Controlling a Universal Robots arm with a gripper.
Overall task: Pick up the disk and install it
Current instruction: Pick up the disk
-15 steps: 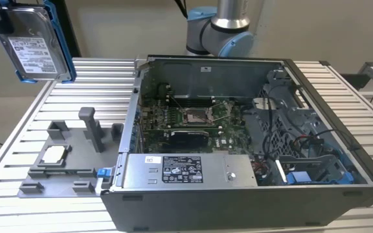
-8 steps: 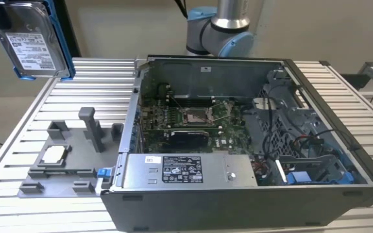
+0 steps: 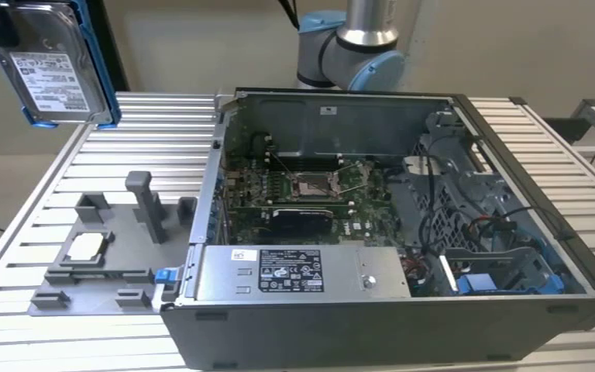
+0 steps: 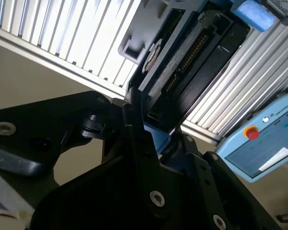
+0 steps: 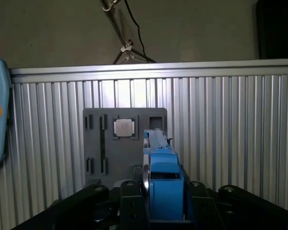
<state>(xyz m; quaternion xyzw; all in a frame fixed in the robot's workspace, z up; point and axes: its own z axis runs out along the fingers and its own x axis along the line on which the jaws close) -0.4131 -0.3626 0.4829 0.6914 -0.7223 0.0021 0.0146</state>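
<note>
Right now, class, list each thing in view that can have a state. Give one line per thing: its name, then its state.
disk: held off the table, upright, not yet installed.
gripper: shut on the disk's blue bracket.
computer case: lying on its side, open, insides exposed.
chip: seated in the grey tray.
grey tray: flat on the table, beside the computer case.

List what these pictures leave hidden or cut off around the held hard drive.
Exterior view: the silver rectangular hard drive in a blue plastic bracket is cut off by the top edge.
First wrist view: the drive is edge-on, hiding its label.
First wrist view: the black end effector has inner faces covered by the bracket.
First wrist view: the flat grey plastic tray has its near edge hidden behind both.
</note>
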